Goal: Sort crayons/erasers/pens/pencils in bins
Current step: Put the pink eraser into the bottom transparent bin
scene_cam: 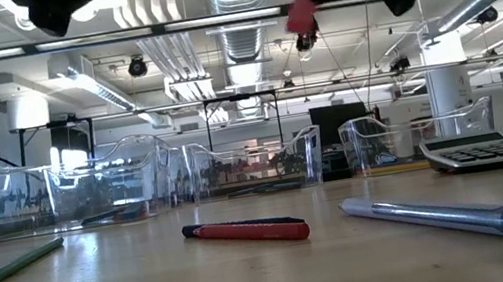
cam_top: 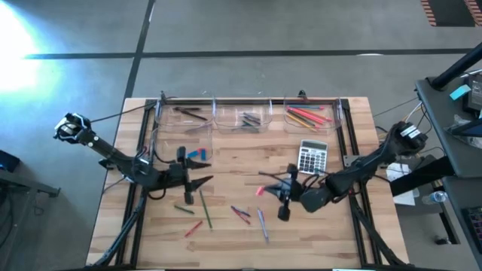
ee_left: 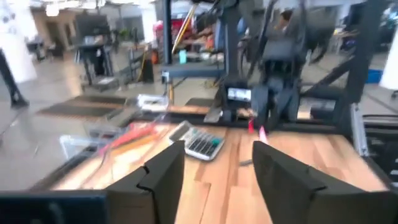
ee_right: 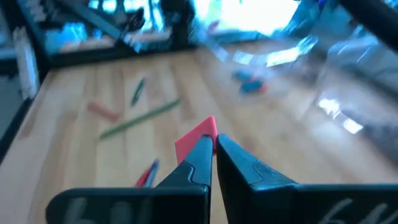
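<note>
A pink eraser (ee_right: 198, 138) is held high above the table by my right gripper (ee_right: 211, 148), which is shut on it over the table's middle (cam_top: 265, 190). My left gripper (cam_top: 205, 181) hovers open and level left of it, with nothing between its fingers (ee_left: 214, 158). Blue and pink erasers (cam_top: 197, 154) lie in a clear bin (cam_top: 179, 143) on the left. Three more clear bins stand along the far edge; the right one (cam_top: 310, 119) holds orange and red sticks. Green pencils (cam_top: 205, 211) lie loose on the near table. My right gripper pinches the pink eraser by one end (ee_right: 200, 144) between its two fingertips. The eraser's other end sticks out past the tips. The fingers reach in from the table's right, slanting slightly down. The eraser (scene_cam: 300, 14) is lifted well clear of the table.
A grey calculator (cam_top: 312, 156) lies right of centre, close to my right arm. Loose pens (cam_top: 262, 224), a red stick (cam_top: 194, 228) and a red-and-black pen (scene_cam: 245, 230) lie scattered on the near half. Black frame rails run along the table's left and right sides.
</note>
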`<action>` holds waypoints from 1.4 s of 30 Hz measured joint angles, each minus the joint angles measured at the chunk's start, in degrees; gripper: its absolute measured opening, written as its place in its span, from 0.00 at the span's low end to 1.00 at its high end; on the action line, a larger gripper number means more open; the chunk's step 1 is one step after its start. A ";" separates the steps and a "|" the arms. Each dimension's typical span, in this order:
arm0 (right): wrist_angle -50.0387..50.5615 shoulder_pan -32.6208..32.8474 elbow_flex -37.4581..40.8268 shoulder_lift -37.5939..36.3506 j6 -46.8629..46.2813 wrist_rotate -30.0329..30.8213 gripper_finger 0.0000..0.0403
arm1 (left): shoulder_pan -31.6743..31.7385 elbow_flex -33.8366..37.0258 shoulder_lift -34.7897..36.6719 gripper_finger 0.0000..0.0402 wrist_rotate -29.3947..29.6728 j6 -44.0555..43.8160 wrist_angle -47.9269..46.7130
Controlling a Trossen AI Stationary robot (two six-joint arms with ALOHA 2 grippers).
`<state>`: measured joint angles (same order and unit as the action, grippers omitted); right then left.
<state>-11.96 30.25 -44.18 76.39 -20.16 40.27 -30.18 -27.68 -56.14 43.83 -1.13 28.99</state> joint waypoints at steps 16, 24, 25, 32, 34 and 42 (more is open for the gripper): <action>-14.54 -7.12 -0.07 2.09 8.91 -4.72 0.02 | 10.03 -1.02 -13.94 0.70 -14.60 -10.57 8.68; -16.24 -7.34 -0.07 3.45 9.62 -4.74 0.02 | 12.97 -6.91 -23.76 0.70 -17.19 -13.58 9.60; -16.30 -7.38 -0.09 3.46 9.67 -4.74 0.02 | 13.16 -7.65 -24.88 0.70 -17.93 -13.59 9.44; -16.23 -7.38 -0.09 3.44 9.84 -4.76 0.02 | 13.37 -12.42 -29.88 0.70 -20.41 -13.70 9.66; -16.22 -7.38 -0.09 3.44 9.92 -4.76 0.02 | 13.37 -13.06 -30.48 0.70 -21.77 -13.66 9.53; -16.27 -7.38 -0.09 3.44 10.28 -4.90 0.02 | 13.37 -15.09 -32.27 0.55 -22.82 -13.70 9.58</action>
<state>-28.23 22.87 -44.27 79.83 -9.88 35.37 -16.82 -42.78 -88.41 21.01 -14.83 38.57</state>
